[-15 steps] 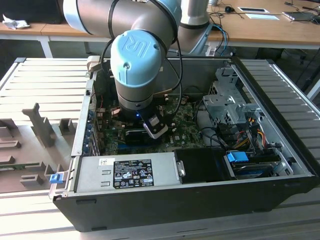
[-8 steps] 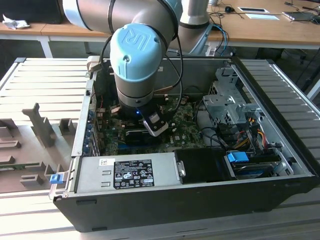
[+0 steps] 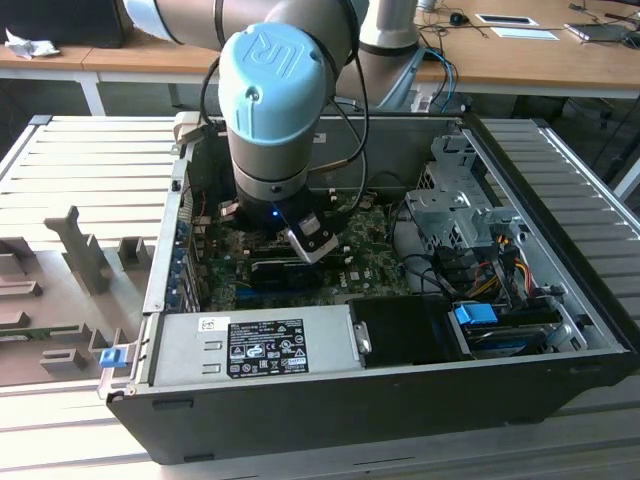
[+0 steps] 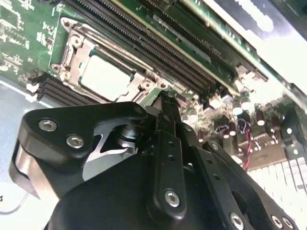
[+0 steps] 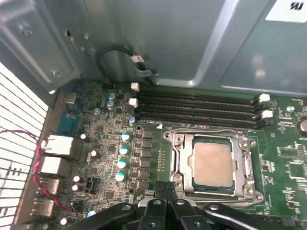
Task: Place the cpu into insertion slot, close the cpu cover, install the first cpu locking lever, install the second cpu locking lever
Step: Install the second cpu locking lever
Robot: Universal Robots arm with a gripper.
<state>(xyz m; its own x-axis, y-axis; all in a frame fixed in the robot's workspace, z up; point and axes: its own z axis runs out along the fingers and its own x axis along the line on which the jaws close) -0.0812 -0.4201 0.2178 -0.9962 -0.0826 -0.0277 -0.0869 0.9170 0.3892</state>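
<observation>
The end effector (image 5: 165, 188), a black matte linkage with silver screw heads, lies nearest the lens in both wrist views; its fingers (image 4: 165, 103) are pressed together with no gap between them and nothing held. Directly ahead of the fingertips and just beside them sits the insertion slot (image 5: 180, 189), a square socket with a bright stamped-metal rim, set into green circuit board. The cpu (image 5: 213, 164) already lies flat inside it, a pale silver-beige square with a smooth, dull face and no long axis to speak of. The cpu cover (image 5: 247, 165), a thin silver frame with a cut-out centre, appears to lie down around the chip rather than standing up. Whether either locking lever is latched cannot be told. Beyond the socket, on its far side from the end effector, four long black memory slots (image 5: 196, 105) run parallel to the socket's far edge, with white clips at their ends. In the exterior view the arm reaches down into the open computer case (image 3: 560, 370), which rests on a slatted metal worktop (image 3: 80, 160), a grey power supply (image 3: 250, 345) along its near wall.
</observation>
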